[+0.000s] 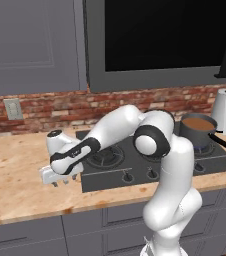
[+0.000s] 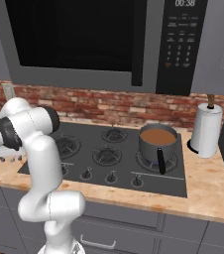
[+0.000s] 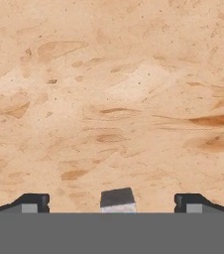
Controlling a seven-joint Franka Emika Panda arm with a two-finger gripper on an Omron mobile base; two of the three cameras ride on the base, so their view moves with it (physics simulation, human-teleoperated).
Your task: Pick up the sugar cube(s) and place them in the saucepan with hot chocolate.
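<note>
Right base view is showing the only readable writing: pale digits "00:38" glowing at the top of the dark microwave control panel (image 2: 179,44), with rows of keypad labels beneath that are too small to make out.

The sugar cube (image 3: 118,200) is appearing in the hand view as a tiny block with a dark grey top face and a paler front face, sitting on the mottled tan tabletop (image 3: 114,99) between the two dark fingertips (image 3: 30,203), touching neither. The tool (image 3: 111,204) is standing with its fingers spread wide apart, one on each side of the cube, clamped on nothing.

In the left base view the tool (image 1: 65,182) is hanging low over the tabletop (image 1: 20,170), just left of the black stovetop (image 1: 135,165), fingers pointing down; the cube itself is too small to pick out there.

The saucepan (image 2: 157,141) is resting on the far-right burner of the stovetop (image 2: 109,154), well apart from the tool. It is a dark grey round pot filled with brown liquid, its long black handle reaching toward the stove's front edge. A white paper-towel roll (image 2: 205,130) is standing just to its right.
</note>
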